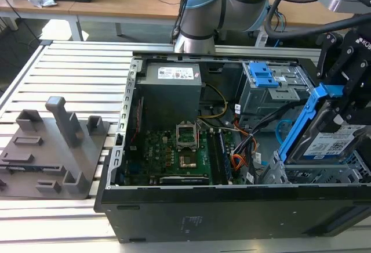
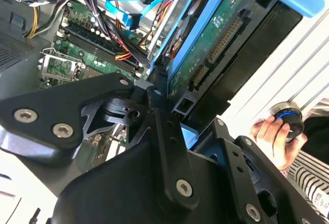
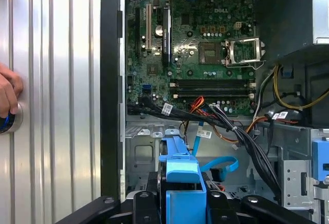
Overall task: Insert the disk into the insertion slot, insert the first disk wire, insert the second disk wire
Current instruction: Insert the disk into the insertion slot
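While clamped at its upper end by the gripper (image 1: 343,99), the disk (image 1: 331,143) was held tilted: a silver drive with a white label, set in a bright blue frame. Its green circuit-board underside was seen in the second wrist view. The black fingers (image 3: 217,206) were closed on the frame's two sides. The disk's lower end was placed at the mouth of the perforated silver cage (image 1: 313,174), at the exterior view's right of the open computer case (image 1: 174,218); how far in could not be told. Near the cage, a flat light-blue cable (image 3: 222,165) was looped loose. Farther off, the motherboard (image 1: 174,154) was laid bare, and a person's hand (image 3: 7,94) was rested on the slatted table (image 3: 56,80).
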